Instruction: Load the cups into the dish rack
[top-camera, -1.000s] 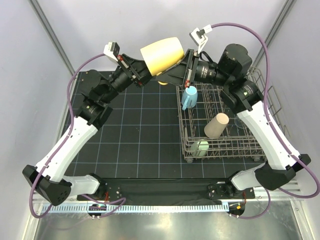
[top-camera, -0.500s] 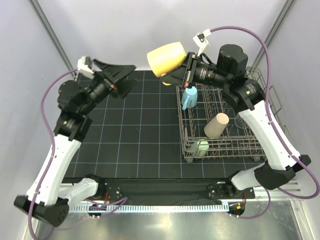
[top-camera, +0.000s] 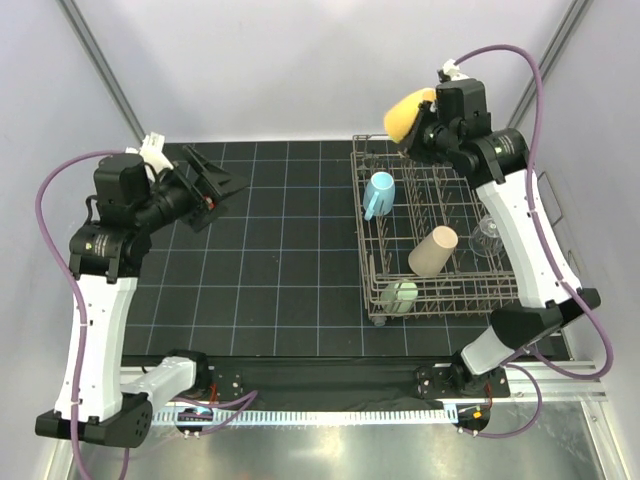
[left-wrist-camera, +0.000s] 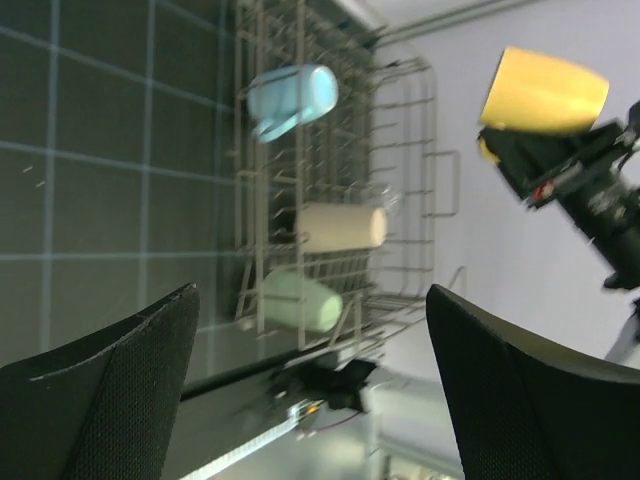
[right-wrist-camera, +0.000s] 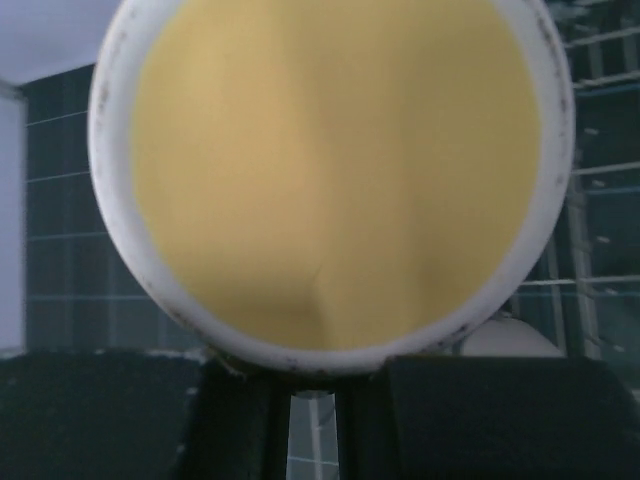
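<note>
My right gripper (top-camera: 420, 125) is shut on the yellow mug (top-camera: 404, 114) and holds it in the air over the far edge of the dish rack (top-camera: 440, 296). In the right wrist view the yellow mug (right-wrist-camera: 330, 170) fills the frame, and my right gripper (right-wrist-camera: 315, 400) pinches it at its lower rim. In the rack lie a light blue cup (top-camera: 379, 190), a tan tumbler (top-camera: 432, 250) and a pale green cup (top-camera: 402, 296). A clear glass (top-camera: 487, 232) stands at its right side. My left gripper (top-camera: 215, 186) hangs open and empty over the mat's left part, far from the rack.
A black gridded mat (top-camera: 270, 270) covers the table left of the rack. The left wrist view looks past its wide-apart fingers (left-wrist-camera: 100, 400) at the dish rack (left-wrist-camera: 420, 150), the light blue cup (left-wrist-camera: 295, 98) and the raised yellow mug (left-wrist-camera: 543, 92).
The left gripper opened, let go of the yellow mug and drew back to the left. The right arm carried the mug to the right, over the rack's far edge.
</note>
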